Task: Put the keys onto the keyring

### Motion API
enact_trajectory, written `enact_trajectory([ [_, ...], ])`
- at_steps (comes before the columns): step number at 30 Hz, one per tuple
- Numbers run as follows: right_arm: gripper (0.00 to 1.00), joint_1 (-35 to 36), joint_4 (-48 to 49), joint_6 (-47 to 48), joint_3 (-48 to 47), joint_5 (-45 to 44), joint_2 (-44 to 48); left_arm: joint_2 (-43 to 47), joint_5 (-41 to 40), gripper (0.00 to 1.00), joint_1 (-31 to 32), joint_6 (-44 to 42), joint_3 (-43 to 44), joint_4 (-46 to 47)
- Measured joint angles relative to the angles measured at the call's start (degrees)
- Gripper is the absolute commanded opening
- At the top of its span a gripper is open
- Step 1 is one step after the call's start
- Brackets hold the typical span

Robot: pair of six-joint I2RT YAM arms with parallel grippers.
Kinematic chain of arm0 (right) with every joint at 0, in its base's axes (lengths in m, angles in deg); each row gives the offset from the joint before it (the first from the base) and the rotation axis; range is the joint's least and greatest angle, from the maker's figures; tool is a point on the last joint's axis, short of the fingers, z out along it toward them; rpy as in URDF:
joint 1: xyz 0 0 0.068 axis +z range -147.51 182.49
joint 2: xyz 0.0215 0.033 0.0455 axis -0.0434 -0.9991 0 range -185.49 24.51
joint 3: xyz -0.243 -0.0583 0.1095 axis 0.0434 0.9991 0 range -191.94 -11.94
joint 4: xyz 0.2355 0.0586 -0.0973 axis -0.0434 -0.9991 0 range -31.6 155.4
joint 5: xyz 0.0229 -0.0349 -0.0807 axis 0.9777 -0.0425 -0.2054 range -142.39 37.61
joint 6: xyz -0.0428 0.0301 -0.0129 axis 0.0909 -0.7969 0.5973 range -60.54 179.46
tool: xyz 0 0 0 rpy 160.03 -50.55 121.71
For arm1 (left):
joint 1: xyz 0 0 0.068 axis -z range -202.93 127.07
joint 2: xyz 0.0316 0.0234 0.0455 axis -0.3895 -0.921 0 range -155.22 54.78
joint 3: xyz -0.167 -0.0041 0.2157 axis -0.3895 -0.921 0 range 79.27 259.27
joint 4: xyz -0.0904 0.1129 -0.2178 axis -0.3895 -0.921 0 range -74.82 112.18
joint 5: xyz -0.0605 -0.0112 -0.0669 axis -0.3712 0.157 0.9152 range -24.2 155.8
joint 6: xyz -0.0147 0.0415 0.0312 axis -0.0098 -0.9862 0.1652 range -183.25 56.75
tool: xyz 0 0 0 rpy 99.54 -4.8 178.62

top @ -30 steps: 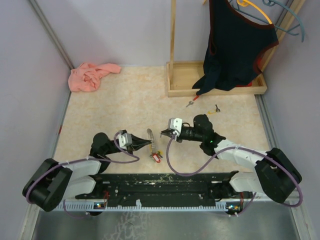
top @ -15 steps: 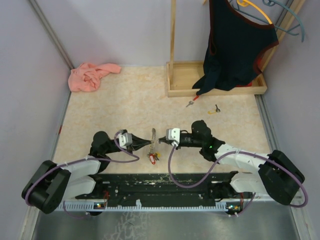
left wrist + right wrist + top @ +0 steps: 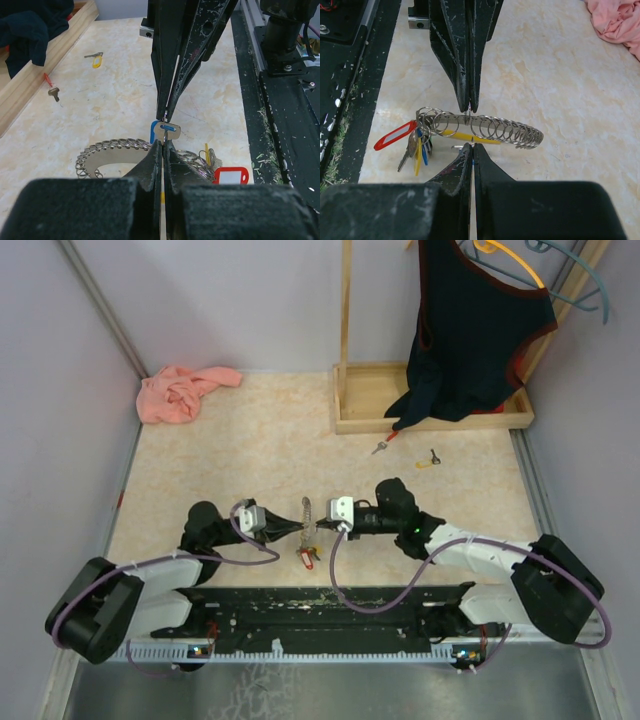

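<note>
Both arms are stretched low over the bench [image 3: 250, 455], and their tips meet near its front edge. The left pincer [image 3: 296, 530] is pressed together on a loop of the keyring [image 3: 485, 129]. The keyring's chain of small rings is seen curving away to one side, and its bunch of red, yellow and blue tags [image 3: 410, 142] hangs above the bench at the other end. The right pincer [image 3: 322, 527] is pressed together too, pinching a blue-capped key [image 3: 166, 131] that is held right at the tip of the left pincer. Whether the key is already threaded onto a ring cannot be told. A red-capped key [image 3: 380, 446] and a yellow-capped key [image 3: 428, 459] are seen well apart from the pincers, lying on the bench near a wooden tray [image 3: 440, 422]. A dark garment [image 3: 470, 330] hangs over that tray, and a pink cloth [image 3: 185, 392] is bunched in the far left corner.
</note>
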Motion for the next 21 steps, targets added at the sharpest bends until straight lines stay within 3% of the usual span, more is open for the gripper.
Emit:
enact_trajectory([
  [21, 0.00, 0.2, -2.5, 0.6, -1.7, 2.2, -1.6, -2.7, 1.6, 0.01, 0.0, 0.0, 1.1, 0.0],
])
